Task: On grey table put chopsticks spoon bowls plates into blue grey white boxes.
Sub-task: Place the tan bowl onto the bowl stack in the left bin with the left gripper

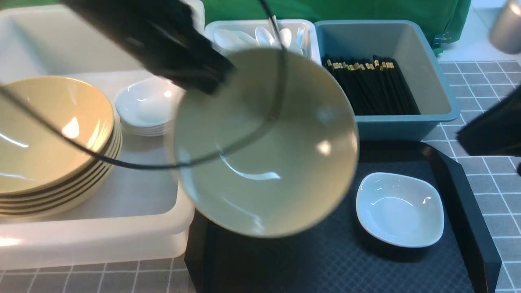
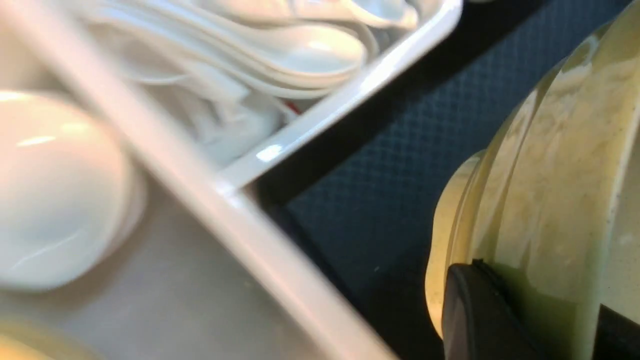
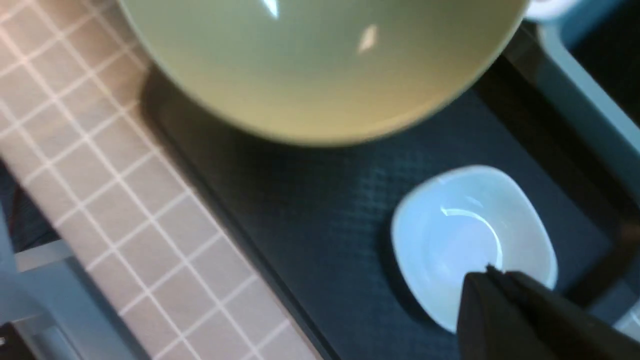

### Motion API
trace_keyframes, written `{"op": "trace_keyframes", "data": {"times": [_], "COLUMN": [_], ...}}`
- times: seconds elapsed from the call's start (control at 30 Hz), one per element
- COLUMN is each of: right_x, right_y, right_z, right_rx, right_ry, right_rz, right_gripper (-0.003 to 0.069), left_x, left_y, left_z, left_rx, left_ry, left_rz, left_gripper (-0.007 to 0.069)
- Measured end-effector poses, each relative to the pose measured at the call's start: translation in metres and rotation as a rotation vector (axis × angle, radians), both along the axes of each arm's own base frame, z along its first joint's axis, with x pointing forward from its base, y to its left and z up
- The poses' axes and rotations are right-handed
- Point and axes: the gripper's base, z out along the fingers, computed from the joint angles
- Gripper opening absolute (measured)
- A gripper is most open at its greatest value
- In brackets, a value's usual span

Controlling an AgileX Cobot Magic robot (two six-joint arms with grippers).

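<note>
Ahead of me: one green cloth backdrop. One blurred grey metal cylinder, just right of that cloth.

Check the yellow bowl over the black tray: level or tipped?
Tipped. The bowl shows its whole inside to the front view, unlike the flat stack; the left end effector pinches its rim.

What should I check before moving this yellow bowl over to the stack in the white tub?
1. Left claw shut on bowl rim: ok.
2. Bowl up off the black tray: ok.
3. Bowl stack in white tub free on top: ok.
4. Black cable clear of the bowl: cannot tell.
5. Right claw shut, holding nothing: ok.
</note>
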Motion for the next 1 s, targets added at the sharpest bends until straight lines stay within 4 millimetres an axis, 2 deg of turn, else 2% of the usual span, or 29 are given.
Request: {"op": "trace_keyframes", "data": {"times": [0.13, 0.17, 0.2, 0.23, 0.4, 0.53, 0.6, 0.63, 0.67, 0.7, 0.73, 0.77, 0.8, 0.9, 1.0], "right_x": [0.000, -0.001, -0.001, -0.003, -0.005, -0.005, -0.005, -0.005, -0.005, -0.005, -0.005, -0.005, -0.005, -0.004, -0.004], "right_y": [0.015, 0.018, 0.020, 0.024, 0.029, 0.029, 0.029, 0.029, 0.029, 0.029, 0.029, 0.029, 0.029, 0.030, 0.030], "right_z": [0.005, 0.006, 0.006, 0.006, 0.008, 0.008, 0.008, 0.008, 0.008, 0.008, 0.009, 0.009, 0.009, 0.008, 0.006], "right_rx": [0.007, 0.007, 0.008, 0.012, 0.018, 0.010, 0.003, 0.003, 0.000, 0.000, -0.002, -0.002, -0.003, -0.005, -0.015], "right_ry": [-0.012, -0.016, -0.016, -0.022, -0.040, -0.054, -0.062, -0.062, -0.065, -0.066, -0.071, -0.071, -0.077, -0.085, -0.087], "right_rz": [0.072, 0.091, 0.098, 0.123, 0.154, 0.174, 0.187, 0.187, 0.189, 0.190, 0.195, 0.195, 0.201, 0.207, 0.220], "right_gripper": [0.0036, 0.0036, 0.0036, 0.0036, 0.0036, 0.0037, 0.0037, 0.0038, 0.0039, 0.0039, 0.0038, 0.0038, 0.0038, 0.0038, 0.0041], "left_x": [-0.028, -0.036, -0.038, -0.047, -0.059, -0.057, -0.052, -0.051, -0.045, -0.044, -0.039, -0.038, -0.034, -0.028, -0.026], "left_y": [0.064, 0.087, 0.094, 0.125, 0.182, 0.215, 0.228, 0.229, 0.234, 0.236, 0.239, 0.240, 0.244, 0.249, 0.251], "left_z": [0.038, 0.045, 0.047, 0.054, 0.055, 0.030, 0.005, 0.003, -0.017, -0.022, -0.038, -0.043, -0.059, -0.078, -0.084], "left_rx": [-0.037, -0.043, -0.046, -0.058, -0.132, -0.188, -0.188, -0.186, -0.189, -0.190, -0.193, -0.194, -0.191, -0.167, -0.105], "left_ry": [-0.085, -0.107, -0.112, -0.132, -0.145, -0.102, -0.071, -0.069, -0.054, -0.050, -0.042, -0.039, -0.029, -0.027, -0.038], "left_rz": [0.197, 0.284, 0.313, 0.451, 0.691, 0.805, 0.850, 0.851, 0.876, 0.882, 0.898, 0.903, 0.919, 0.907, 0.847], "left_gripper": [0.0005, 0.0005, 0.0005, 0.0005, 0.0005, 0.0005, 0.0005, 0.0005, 0.0005, 0.0005, 0.0005, 0.0005, 0.0008, 0.0028, 0.0087]}}
